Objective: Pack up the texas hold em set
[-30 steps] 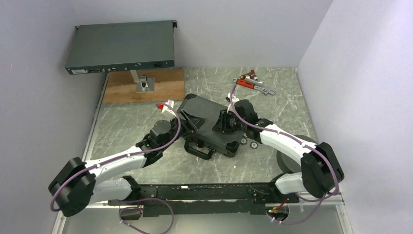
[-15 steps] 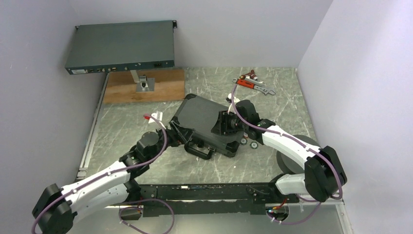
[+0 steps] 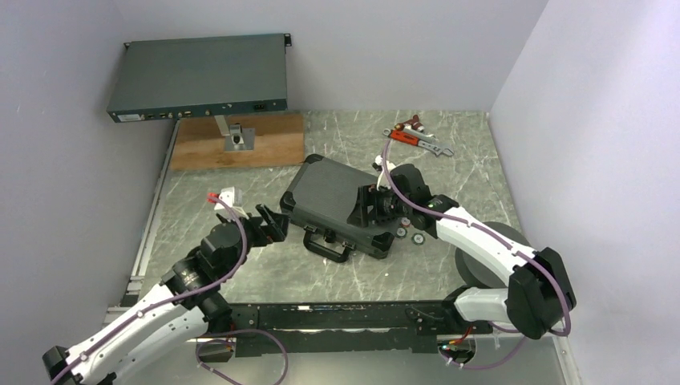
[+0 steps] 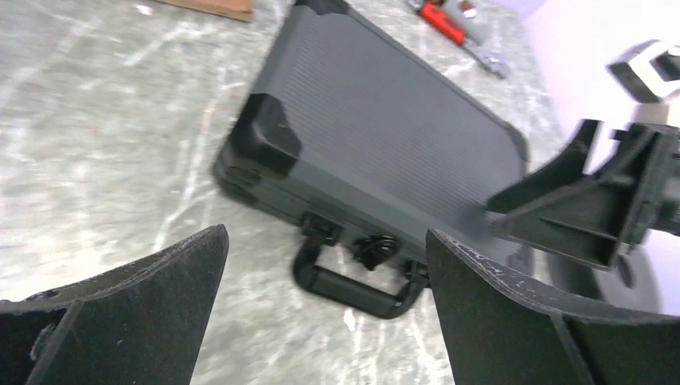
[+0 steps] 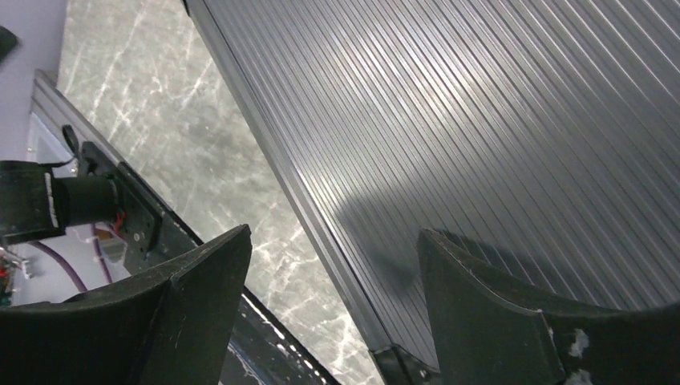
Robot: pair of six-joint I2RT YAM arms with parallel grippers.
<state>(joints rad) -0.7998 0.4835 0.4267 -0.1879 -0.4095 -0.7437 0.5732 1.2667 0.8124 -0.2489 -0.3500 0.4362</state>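
The black ribbed case (image 3: 329, 196) of the texas hold em set lies shut on the marble table, its handle (image 3: 327, 247) toward the arms. My left gripper (image 3: 271, 224) hovers open just left of the case's near corner, holding nothing. In the left wrist view the case (image 4: 385, 136) and handle (image 4: 353, 281) sit beyond the left gripper (image 4: 325, 241). My right gripper (image 3: 369, 207) is open over the lid's near right part. In the right wrist view the right gripper (image 5: 335, 237) straddles the lid's (image 5: 481, 120) edge. A few poker chips (image 3: 409, 235) lie on the table right of the case.
A red-handled wrench (image 3: 417, 140) lies at the back right. A grey-blue rack box (image 3: 200, 80) stands raised above a wooden board (image 3: 265, 140) at the back left. A dark round object (image 3: 473, 265) sits under the right arm. Walls close in on both sides.
My left gripper drew back from the case toward the near left and opened wide. The right gripper opened over the lid. The case settled flat and shut.
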